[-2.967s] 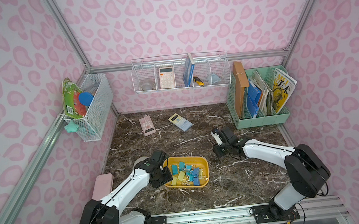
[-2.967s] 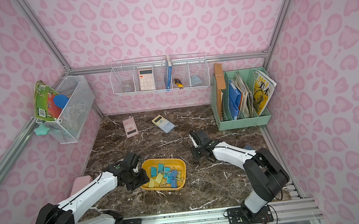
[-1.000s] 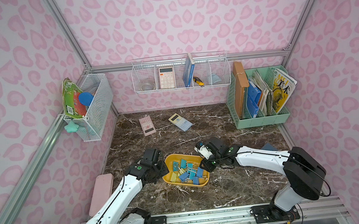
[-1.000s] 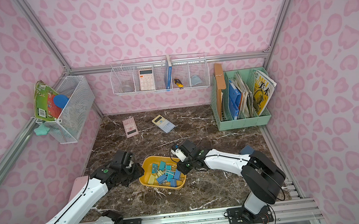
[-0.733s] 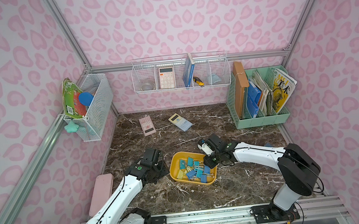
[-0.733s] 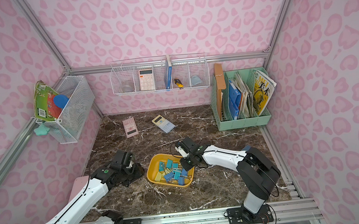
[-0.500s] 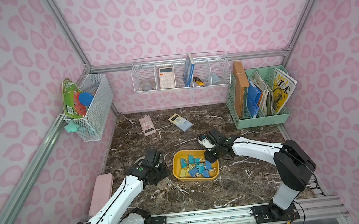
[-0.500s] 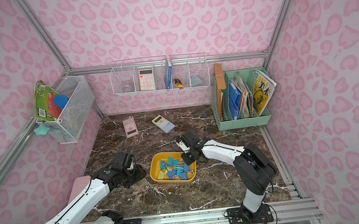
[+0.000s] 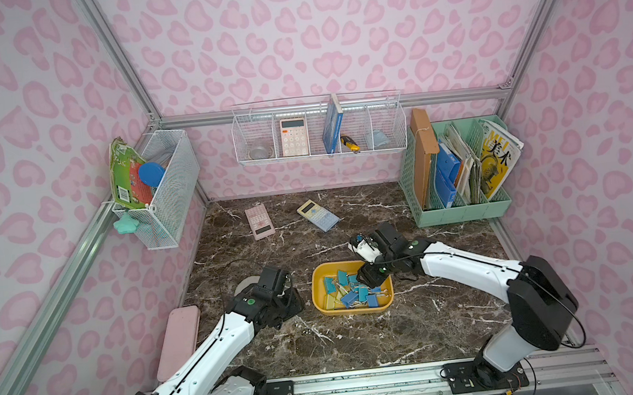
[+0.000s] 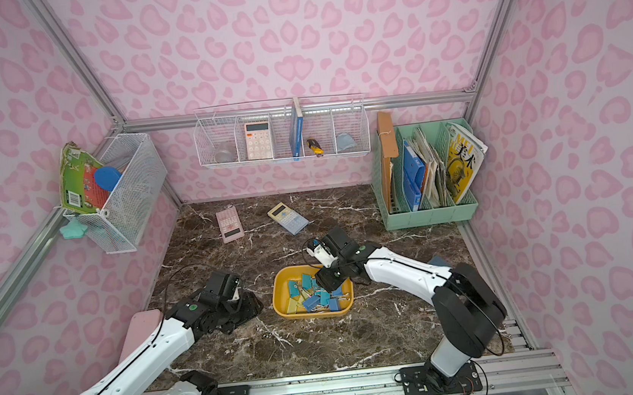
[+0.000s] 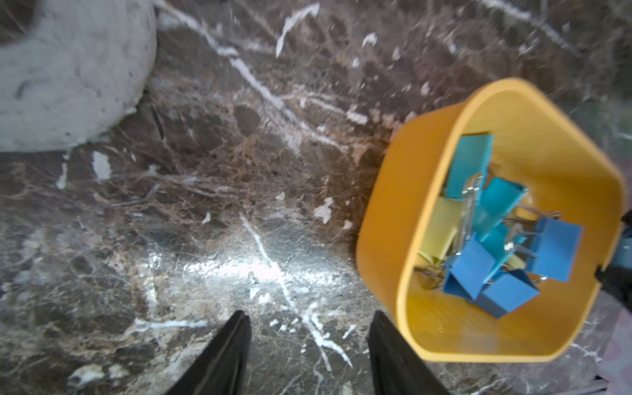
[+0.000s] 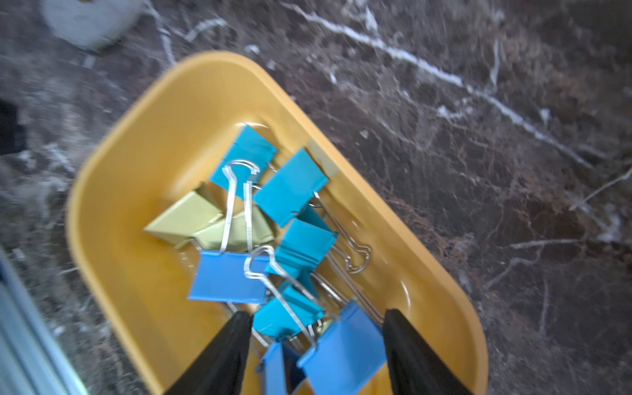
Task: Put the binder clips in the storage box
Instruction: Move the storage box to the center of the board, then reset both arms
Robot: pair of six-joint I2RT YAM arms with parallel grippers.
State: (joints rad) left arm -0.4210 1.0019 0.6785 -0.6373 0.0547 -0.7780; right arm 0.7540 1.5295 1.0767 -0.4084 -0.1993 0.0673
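**Storage box** [image 9: 351, 310]: one, yellow-orange, on the marble table [image 9: 360, 344] between the two arms. No label can be seen on it.

**Binder clips** [image 9: 346, 292]: all inside the box in an overlapping heap, so the exact count is unclear. The right wrist view shows at least four teal, three darker blue and two pale yellow.

**Right gripper** [image 12: 314, 318]: fingers spread wide over the heap at the box's far right corner, with no clip clamped.

**Left gripper** [image 11: 307, 318]: fingers parted over bare marble just beside the box, holding nothing.

**Calculators:** three. The pink calculator [image 9: 258, 222] and the blue calculator [image 9: 317, 215] lie on the table. The white calculator [image 9: 294, 136] stands in the back wire basket [image 9: 387, 128].

**Magazine** [image 9: 499, 157]: one, in the green file organizer [image 9: 463, 213]. The cover reads "MEI" and "美术".
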